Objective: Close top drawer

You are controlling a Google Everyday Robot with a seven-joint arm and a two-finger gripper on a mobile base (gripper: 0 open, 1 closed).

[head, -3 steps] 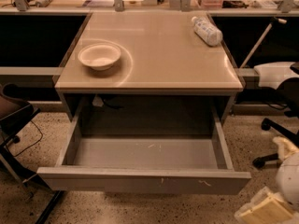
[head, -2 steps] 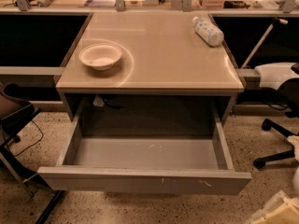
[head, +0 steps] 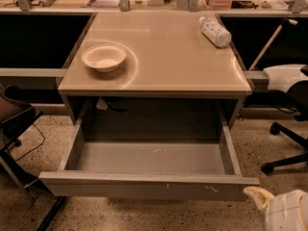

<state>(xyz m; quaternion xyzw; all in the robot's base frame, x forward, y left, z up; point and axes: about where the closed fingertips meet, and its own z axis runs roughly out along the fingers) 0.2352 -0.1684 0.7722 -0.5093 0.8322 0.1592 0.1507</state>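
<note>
The top drawer [head: 149, 186] is a wide shallow grey metal drawer, pulled far out from under the beige table [head: 159, 76]. Its inside is empty, and its plain front panel has small pale scratch marks. My gripper [head: 257, 195] shows at the bottom right as a cream tip on a white body. It sits just right of and slightly below the drawer front's right corner, close to it. I cannot tell whether it touches the panel.
A white bowl [head: 104, 57] sits on the tabletop at the left and a plastic bottle [head: 215, 32] lies at the back right. An office chair base [head: 288, 143] stands to the right and a dark chair [head: 14, 124] to the left. The floor is speckled.
My gripper dipped toward the bottom right corner of the view, then came back left toward the drawer front's right corner. The drawer stays open.
</note>
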